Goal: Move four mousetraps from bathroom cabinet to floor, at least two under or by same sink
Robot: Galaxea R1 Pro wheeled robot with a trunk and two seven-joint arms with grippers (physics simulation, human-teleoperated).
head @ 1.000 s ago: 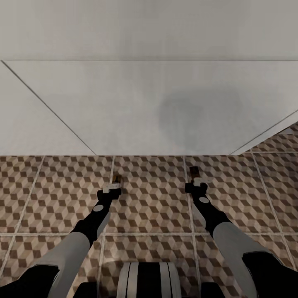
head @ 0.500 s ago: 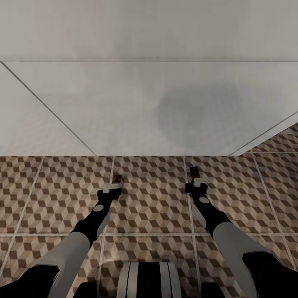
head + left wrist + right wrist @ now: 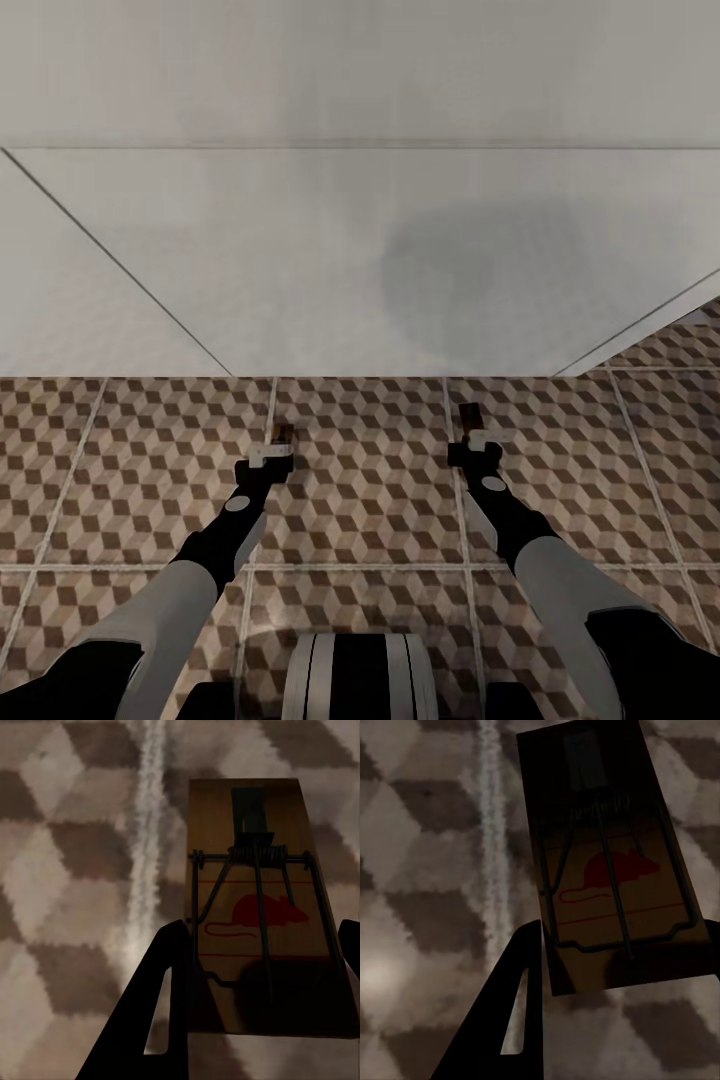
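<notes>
Hidden or cut off: the near end of each mousetrap sits in dark shadow between the gripper fingers; in the head view both traps are tiny and their detail is hard to read.
Left gripper [image 3: 279, 443]: pinching the left mousetrap [image 3: 259, 907] by its long sides, one finger [image 3: 161, 997] at each edge.
Right gripper [image 3: 470, 428]: pinching the right mousetrap [image 3: 607, 862] likewise; one finger [image 3: 514, 1009] is plain, the other is barely visible at the frame edge.
Location: both traps are held above the bathroom floor [image 3: 370, 480], apparently clear of it, near a white panel [image 3: 330, 260].
Long axis: each trap extends straight out from its gripper, toward the panel.
Face: spring, wire bar and red mouse print face the wrist cameras.
</notes>
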